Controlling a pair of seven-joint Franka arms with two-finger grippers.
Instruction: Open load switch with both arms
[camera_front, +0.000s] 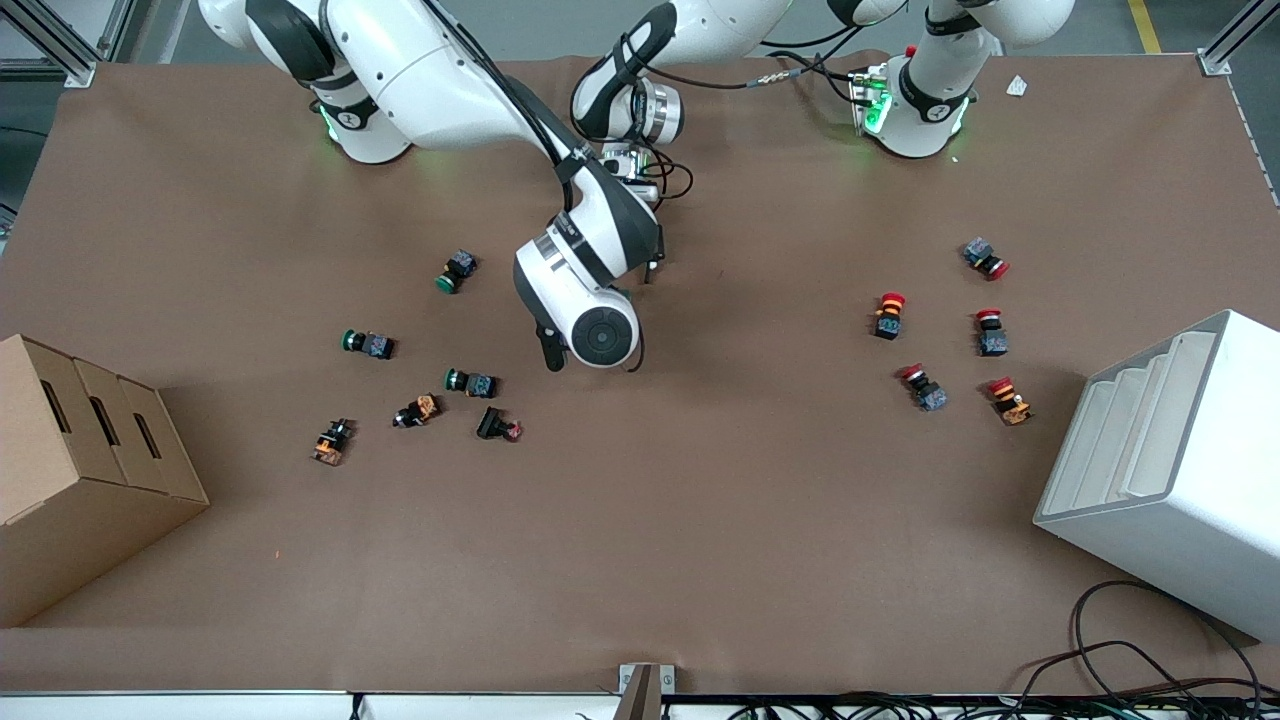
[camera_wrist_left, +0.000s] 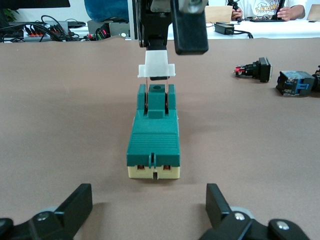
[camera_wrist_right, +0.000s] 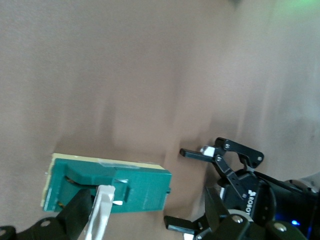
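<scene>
The load switch (camera_wrist_left: 153, 135) is a dark-green block with a cream end, lying on the brown table. Its white lever (camera_wrist_left: 156, 67) stands raised at the end away from my left gripper. My left gripper (camera_wrist_left: 148, 210) is low over the table just short of the cream end, open, holding nothing. My right gripper (camera_wrist_right: 145, 215) is open above the switch (camera_wrist_right: 110, 190), its fingers spread along the block. The lever (camera_wrist_right: 100, 215) overlaps one finger (camera_wrist_right: 75, 215) in the right wrist view. The left gripper (camera_wrist_right: 176, 189) shows there too, at the switch's other end. In the front view the right arm's wrist (camera_front: 590, 290) hides the switch.
Green-capped push buttons (camera_front: 457, 272) and orange and black parts (camera_front: 417, 410) lie toward the right arm's end. Red-capped buttons (camera_front: 888, 315) lie toward the left arm's end. A cardboard box (camera_front: 80, 470) and a white rack (camera_front: 1170, 470) stand at the table's two ends.
</scene>
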